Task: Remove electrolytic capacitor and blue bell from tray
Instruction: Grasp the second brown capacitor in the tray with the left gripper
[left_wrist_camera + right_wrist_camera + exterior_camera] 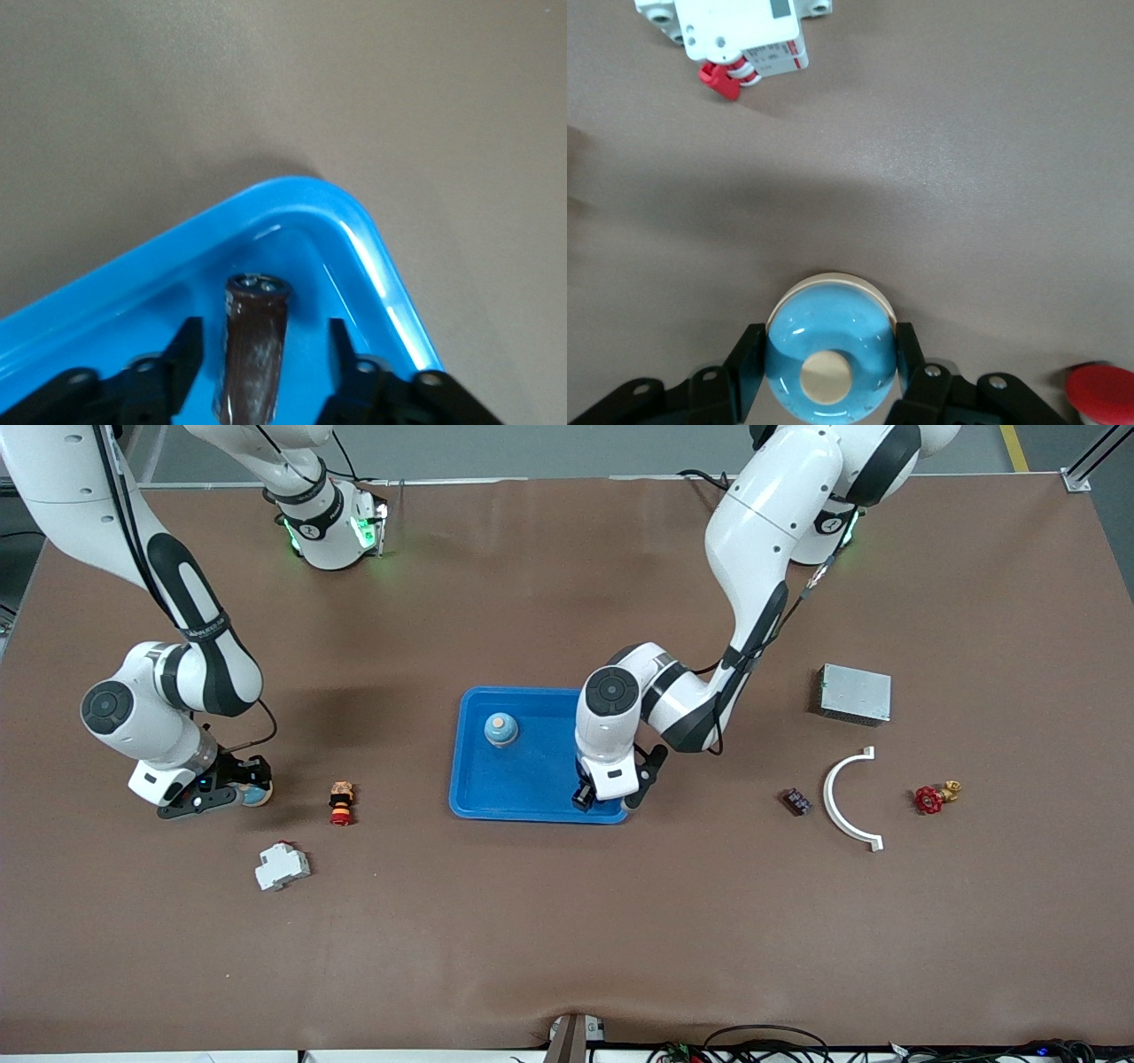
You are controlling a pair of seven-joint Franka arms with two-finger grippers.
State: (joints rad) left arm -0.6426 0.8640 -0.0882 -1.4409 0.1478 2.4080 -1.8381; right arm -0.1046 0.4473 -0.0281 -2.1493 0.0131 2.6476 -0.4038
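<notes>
A dark brown capacitor (252,350) lies in a corner of the blue tray (523,797), the corner nearest the front camera toward the left arm's end. My left gripper (586,799) is low over it, open, with a gap on each side of the capacitor in the left wrist view (264,335). My right gripper (241,792) is shut on a blue bell (831,350) with a cream button, low at the table toward the right arm's end; the bell also shows in the front view (259,793). A second blue bell (500,729) stands in the tray.
A white circuit breaker (283,865) and a red-and-orange push button (341,802) lie near the right gripper. Toward the left arm's end lie a grey metal box (854,693), a white arc piece (837,802), a small dark module (795,802) and a red valve (932,798).
</notes>
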